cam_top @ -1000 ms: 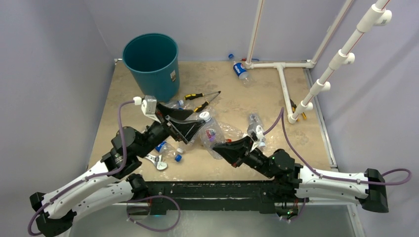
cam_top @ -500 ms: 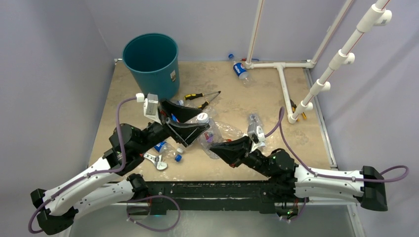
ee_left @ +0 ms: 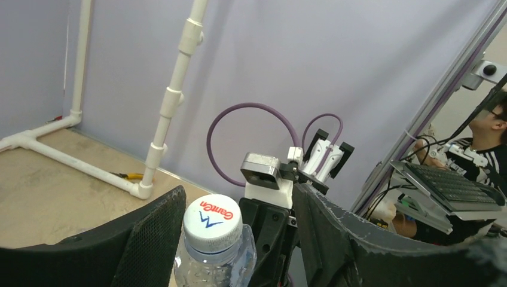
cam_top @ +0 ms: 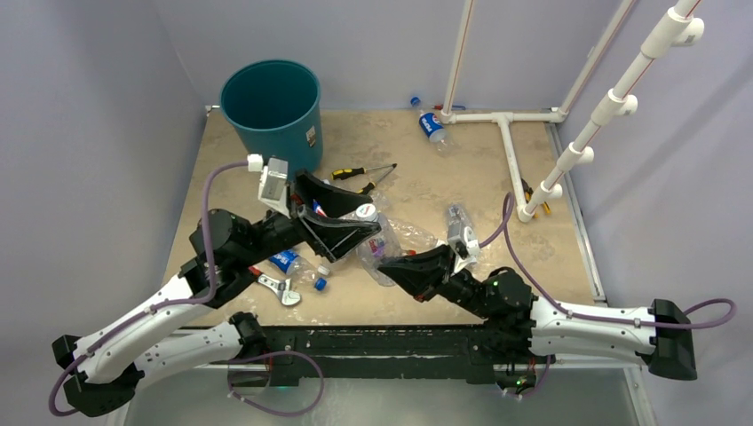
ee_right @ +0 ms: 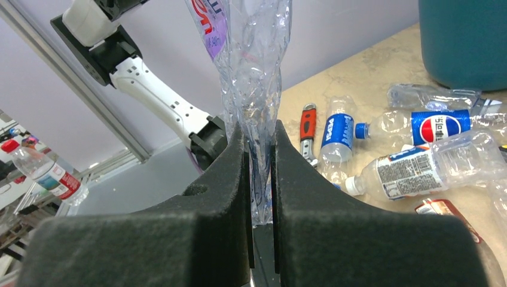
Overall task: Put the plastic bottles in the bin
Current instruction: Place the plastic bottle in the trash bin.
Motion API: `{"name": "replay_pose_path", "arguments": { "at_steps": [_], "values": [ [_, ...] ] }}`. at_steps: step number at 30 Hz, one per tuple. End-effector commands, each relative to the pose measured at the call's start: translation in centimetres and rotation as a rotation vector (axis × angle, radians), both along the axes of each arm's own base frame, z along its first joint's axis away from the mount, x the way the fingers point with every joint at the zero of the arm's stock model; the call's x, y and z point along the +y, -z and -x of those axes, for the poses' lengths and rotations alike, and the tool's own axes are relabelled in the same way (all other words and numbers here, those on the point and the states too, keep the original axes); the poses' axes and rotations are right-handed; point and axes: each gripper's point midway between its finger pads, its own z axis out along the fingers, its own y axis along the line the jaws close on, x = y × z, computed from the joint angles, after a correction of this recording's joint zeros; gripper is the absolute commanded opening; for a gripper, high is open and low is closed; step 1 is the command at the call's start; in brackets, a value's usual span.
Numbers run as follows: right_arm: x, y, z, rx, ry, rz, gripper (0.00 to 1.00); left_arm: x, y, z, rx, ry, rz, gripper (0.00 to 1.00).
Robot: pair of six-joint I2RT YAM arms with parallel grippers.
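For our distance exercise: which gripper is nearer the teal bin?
Left. The left gripper sits close in front of the bin; the right gripper is farther off, near the table's middle.

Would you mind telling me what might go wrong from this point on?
1. The right end effector pinches only the crushed end of the white-capped bottle; that thin plastic may slip out.
2. The left end effector straddles what appears to be the same bottle's neck; pulling before the right lets go could wrench it loose.
3. The bin is tall, so a low carry could hit its rim.
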Motion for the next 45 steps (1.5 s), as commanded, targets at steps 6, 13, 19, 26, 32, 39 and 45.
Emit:
{"name": "replay_pose_path", "arguments": {
  "at_steps": [6, 13, 19, 26, 32, 39, 45],
  "values": [
    [-0.2, -2.5, -0.5, -0.032, 0.034, -0.049, 0.0, -1.6, 1.2, 0.4, 0.001, 0.067, -0.086, 0.49],
    [-0.2, -2.4, -0.6, -0.03, 0.041, -0.049, 0.0, -1.4, 0.9, 0.4, -0.007, 0.059, -0.081, 0.18],
    [-0.7, -2.5, -0.7, -0.02, 0.054, -0.067, 0.0, -1.5, 1.7, 0.3, 0.019, 0.061, -0.1, 0.45],
    [-1.5, -2.5, -1.0, -0.018, 0.082, -0.072, 0.0, -0.2, 1.6, -0.2, 0.032, -0.01, -0.093, 0.56],
    [-1.4, -2.2, -1.1, -0.015, 0.083, -0.064, 0.0, -0.2, 1.7, -0.1, 0.028, -0.002, -0.095, 0.17],
    [-1.1, -2.1, -1.1, -0.016, 0.079, -0.049, 0.0, -0.8, 1.8, -0.2, 0.035, 0.011, -0.105, 0.41],
    [-0.9, -1.8, -1.0, -0.016, 0.076, -0.038, 0.0, -1.0, 1.7, -0.3, 0.031, 0.017, -0.102, 0.28]
  ]
}}
